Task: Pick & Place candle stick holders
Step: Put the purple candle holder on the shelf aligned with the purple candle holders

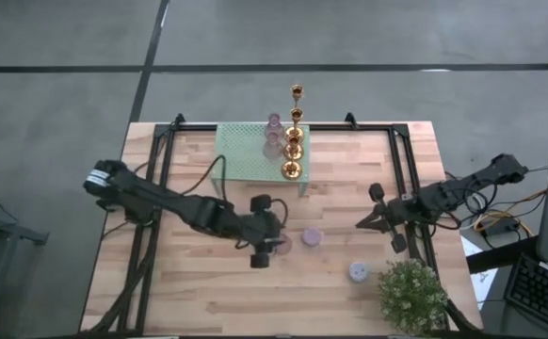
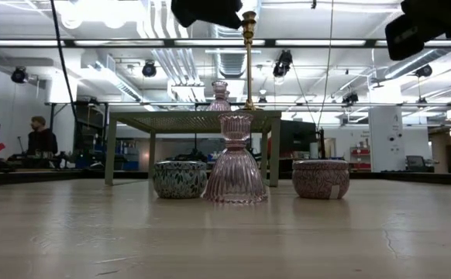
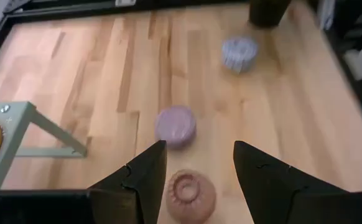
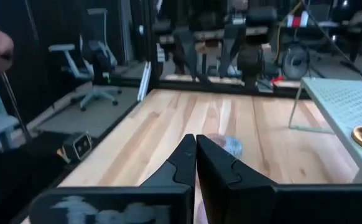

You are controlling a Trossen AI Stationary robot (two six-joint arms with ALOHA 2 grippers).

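A pink glass candle stick holder [image 3: 190, 194] stands upright on the table, also in the low view [image 2: 235, 159]. My left gripper [image 3: 199, 146] hangs open above it near the table's middle [image 1: 276, 241], one finger on either side, touching nothing. A lilac squat holder [image 1: 311, 237] and a blue squat holder [image 1: 359, 272] stand on the table to the right. Gold stick holders [image 1: 293, 160] and pink glass holders [image 1: 273, 134] stand on the mint-green rack [image 1: 246, 160]. My right gripper [image 1: 361, 225] is shut and empty at the right side.
A bushy potted plant [image 1: 411, 294] stands at the near right corner. The rack takes up the far middle of the table. Bare wood lies at the near left [image 1: 170, 282]. A person sits in the room beyond the table [image 2: 41, 139].
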